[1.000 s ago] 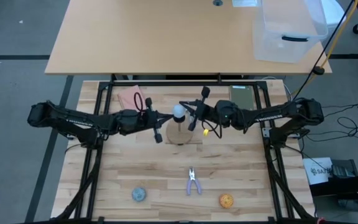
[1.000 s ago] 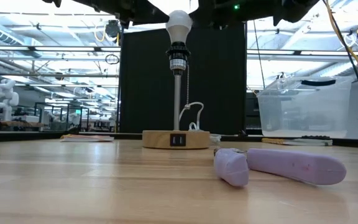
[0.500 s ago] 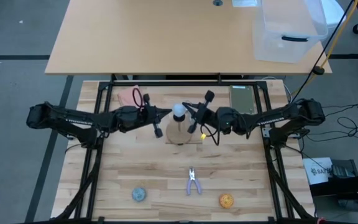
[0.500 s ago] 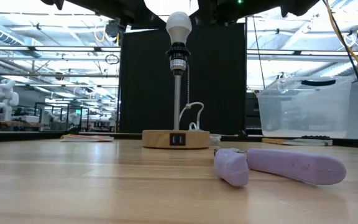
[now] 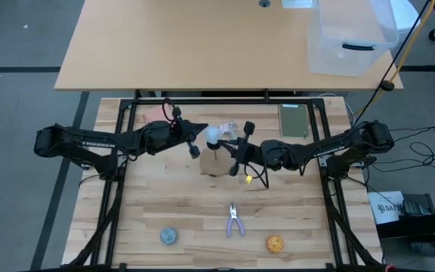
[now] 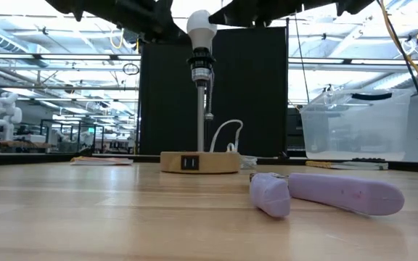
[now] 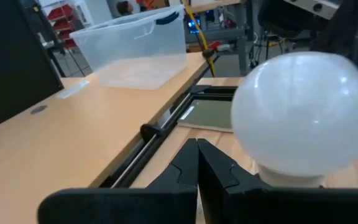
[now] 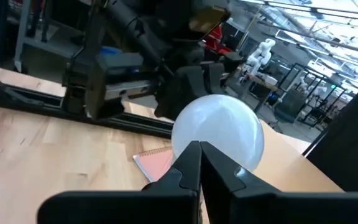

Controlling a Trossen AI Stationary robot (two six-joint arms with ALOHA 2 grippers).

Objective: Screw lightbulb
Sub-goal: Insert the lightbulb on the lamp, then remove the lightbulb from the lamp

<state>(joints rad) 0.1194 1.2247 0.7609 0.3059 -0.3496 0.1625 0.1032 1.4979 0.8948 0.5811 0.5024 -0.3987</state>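
Observation:
The white lightbulb (image 5: 214, 135) sits in the socket on top of a lamp pole, upright on a round wooden stand (image 5: 219, 162). The bulb also shows in the low view (image 6: 201, 25). My left gripper (image 5: 201, 140) is shut at bulb height on the bulb's left. In its wrist view (image 7: 197, 165) the bulb (image 7: 303, 112) stands just beyond and beside the fingertips. My right gripper (image 5: 231, 148) is shut on the bulb's right. In its wrist view (image 8: 199, 162) the bulb (image 8: 219, 134) stands right behind the fingertips. My left gripper stands level beside the bulb's left side; whether its shut fingertips touch the bulb I cannot tell. My right gripper comes level from the table's right, its shut fingertips in front of the bulb's lower part (image 8: 229, 168); whether they touch it I cannot tell.
Purple-handled pliers (image 5: 235, 221) lie near the front, with a blue-grey ball (image 5: 169, 236) and an orange ball (image 5: 275, 243). A pink notebook (image 5: 153, 113) and a dark green pad (image 5: 293, 121) lie at the far edge. A clear bin (image 5: 350, 38) stands on the table behind.
My left gripper has gone toward the table's far edge beside the bulb, and my right gripper toward the near edge. The lamp has shifted a little toward the table's left, and its pull chain now hangs swung aside.

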